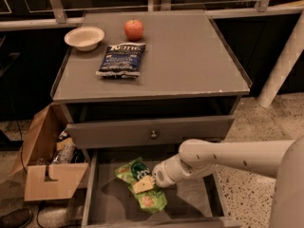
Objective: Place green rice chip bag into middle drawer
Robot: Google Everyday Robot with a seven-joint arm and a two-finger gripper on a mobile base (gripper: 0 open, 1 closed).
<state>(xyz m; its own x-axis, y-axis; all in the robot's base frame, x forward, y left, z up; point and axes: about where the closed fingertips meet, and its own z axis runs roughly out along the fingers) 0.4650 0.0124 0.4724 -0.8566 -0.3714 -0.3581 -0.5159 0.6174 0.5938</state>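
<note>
The green rice chip bag [142, 196] is inside the open middle drawer [194, 201], left of its centre and low over the flat floor. It casts a shadow to its left. My gripper [144, 185] reaches in from the right on the white arm [223, 158]. Its tan fingers are shut on the middle of the bag. The part of the bag under the fingers is hidden.
Above the open drawer is a grey drawer with a round metal knob [153, 134], pulled out slightly. On the cabinet top [190, 56] lie a dark blue chip bag [121, 60], a red apple [134, 29] and a white bowl [84, 37]. A cardboard box [47, 175] stands left of the drawer.
</note>
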